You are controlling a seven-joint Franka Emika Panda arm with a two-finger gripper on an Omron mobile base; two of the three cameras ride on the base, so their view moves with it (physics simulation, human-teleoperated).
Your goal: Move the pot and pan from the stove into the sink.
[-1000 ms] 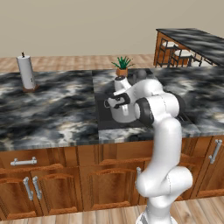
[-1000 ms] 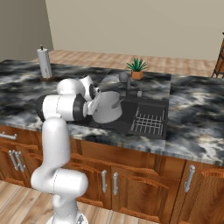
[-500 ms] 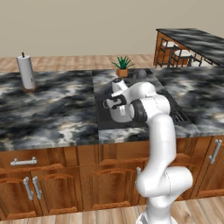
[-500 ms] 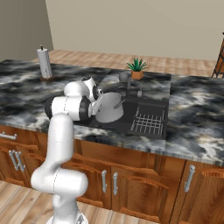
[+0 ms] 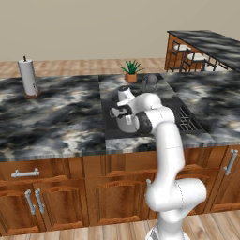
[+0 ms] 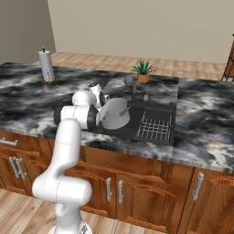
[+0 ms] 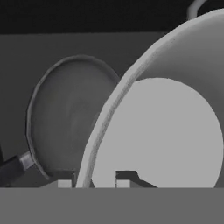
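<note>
Pot (image 6: 115,114) sits tilted in the sink (image 6: 157,109), rim between the pincer (image 7: 94,181) tips (pinching or freeing, can't tell), pan (image 7: 65,127) flat just beyond.

The pot (image 7: 175,131) is crowding the end effector (image 7: 94,181), its rim sitting between the fingertips. Beside it the pan (image 7: 70,118) is lying flat, covering the sink (image 6: 137,130) floor there.

- The arm's elbow has swung further out over the sink (image 6: 161,109), compared with a second ago.
- The pot (image 6: 115,114), tipped on its side by the gripper (image 7: 94,183), has sunk lower into the basin.
- The jaws have just begun to part around the pot's rim.
</note>
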